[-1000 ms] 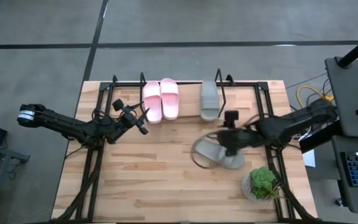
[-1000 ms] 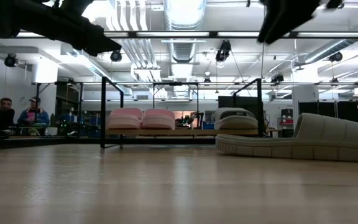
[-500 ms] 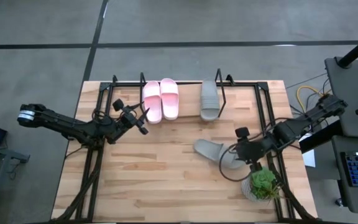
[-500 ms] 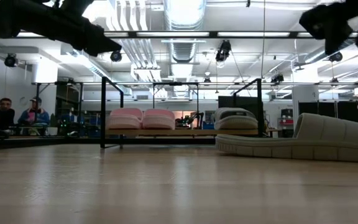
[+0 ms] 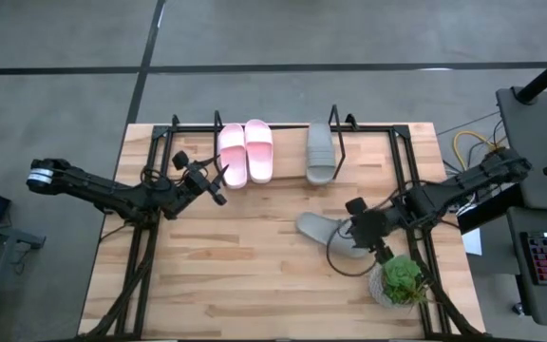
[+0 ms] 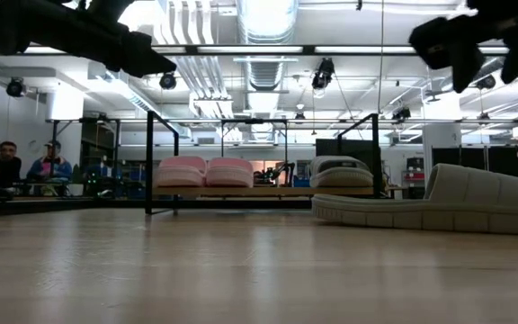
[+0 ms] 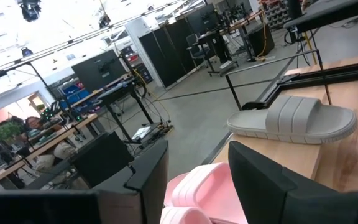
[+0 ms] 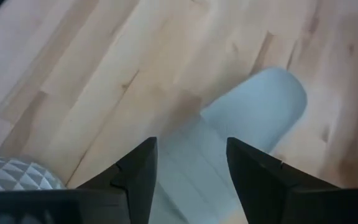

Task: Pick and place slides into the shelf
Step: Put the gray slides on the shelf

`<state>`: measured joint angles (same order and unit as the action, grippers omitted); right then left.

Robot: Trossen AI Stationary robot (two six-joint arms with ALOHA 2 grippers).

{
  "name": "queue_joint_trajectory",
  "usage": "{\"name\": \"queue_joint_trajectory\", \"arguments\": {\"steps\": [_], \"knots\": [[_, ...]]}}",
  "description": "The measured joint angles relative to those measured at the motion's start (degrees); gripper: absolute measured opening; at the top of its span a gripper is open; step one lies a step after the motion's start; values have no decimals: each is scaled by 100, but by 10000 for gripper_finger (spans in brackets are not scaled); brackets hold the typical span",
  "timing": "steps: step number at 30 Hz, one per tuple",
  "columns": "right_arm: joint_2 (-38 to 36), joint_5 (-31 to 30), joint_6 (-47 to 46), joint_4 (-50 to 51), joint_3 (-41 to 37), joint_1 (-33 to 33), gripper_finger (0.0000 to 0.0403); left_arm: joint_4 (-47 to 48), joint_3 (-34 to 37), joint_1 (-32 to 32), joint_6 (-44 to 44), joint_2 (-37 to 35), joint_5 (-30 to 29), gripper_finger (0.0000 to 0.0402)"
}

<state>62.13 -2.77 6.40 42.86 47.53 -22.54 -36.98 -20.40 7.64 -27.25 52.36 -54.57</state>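
Note:
Two pale pink slides point(image 5: 246, 152) and one grey slide point(image 5: 320, 152) lie sole down on the shelf point(image 5: 341, 142) at the table's far edge. A second grey slide point(image 5: 323, 229) lies sole down on the table right of centre, and the low view shows it too point(image 6: 439, 202). My right gripper point(image 8: 191, 149) is open and hovers above this slide point(image 8: 253, 124) without touching it. My left gripper point(image 7: 197, 155) is open. It hangs in the air just in front of the pink slides point(image 7: 204, 183) and touches nothing.
A small green potted plant point(image 5: 402, 278) in a white pot point(image 8: 11, 177) stands near the table's right near corner, close to my right arm. The table's black frame rails point(image 5: 141, 247) run along both sides. Bare wood lies between the shelf and the near edge.
My right gripper has swung from above the table's grey slide toward the right and near edges. It then came back a little toward the left, staying raised above the slide. The slide has not moved, and my left arm has kept still.

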Motion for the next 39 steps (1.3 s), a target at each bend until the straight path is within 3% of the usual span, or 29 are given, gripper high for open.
{"name": "queue_joint_trajectory", "arguments": {"steps": [8, 12, 22, 39], "knots": [[486, 1654, 1093, -379, 4, 1442, 182, 37, 13, 0, -8, 17, 4, 153], [867, 2129, 1484, -394, 5, 1916, 182, 34, 13, 0, -8, 15, 7, 153], [1919, 2236, 2645, 357, 721, 2081, 173, 30, 13, 0, -8, 13, 7, 153], [3543, 2416, 2750, 1689, 1703, 2084, 160, 35, 20, -2, -14, 89, 13, 153]]}}
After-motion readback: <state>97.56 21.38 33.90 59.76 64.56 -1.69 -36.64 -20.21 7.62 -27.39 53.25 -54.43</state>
